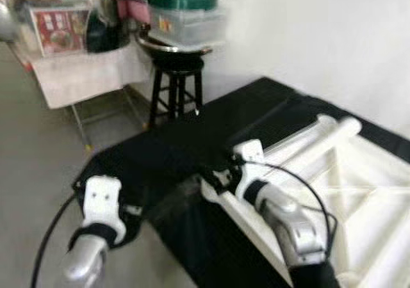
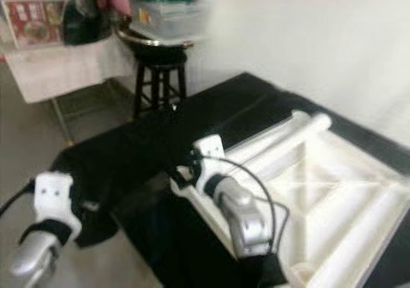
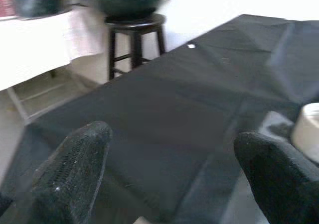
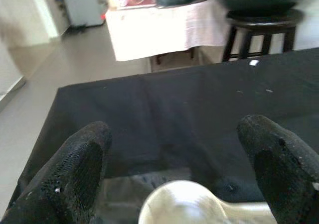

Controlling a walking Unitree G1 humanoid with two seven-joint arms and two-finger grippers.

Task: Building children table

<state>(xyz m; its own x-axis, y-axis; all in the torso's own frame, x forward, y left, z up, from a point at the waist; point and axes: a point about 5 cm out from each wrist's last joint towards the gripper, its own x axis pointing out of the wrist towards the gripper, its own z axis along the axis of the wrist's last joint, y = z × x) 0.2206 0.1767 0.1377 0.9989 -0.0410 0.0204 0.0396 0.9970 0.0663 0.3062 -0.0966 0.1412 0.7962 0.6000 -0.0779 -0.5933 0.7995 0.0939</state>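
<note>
So the white kids' table point(image 1: 359, 192) is lying upside down on the black cloth point(image 1: 192, 153), underside frame and cross braces showing, and one tube leg looks laid along its far edge rather than standing up, so I'd say the build is early-to-middle with the legs not yet properly fixed (blurry shots, hard to be sure). The right gripper point(image 4: 182, 176) has its jaws spread wide, holding nothing, with a rounded white piece point(image 4: 182, 204) sitting right between and just below them at the near corner of the table. The left gripper point(image 3: 172, 176) is also wide open and empty, hovering over bare cloth, the white table part point(image 3: 308, 134) just off to one side of its jaws.
</note>
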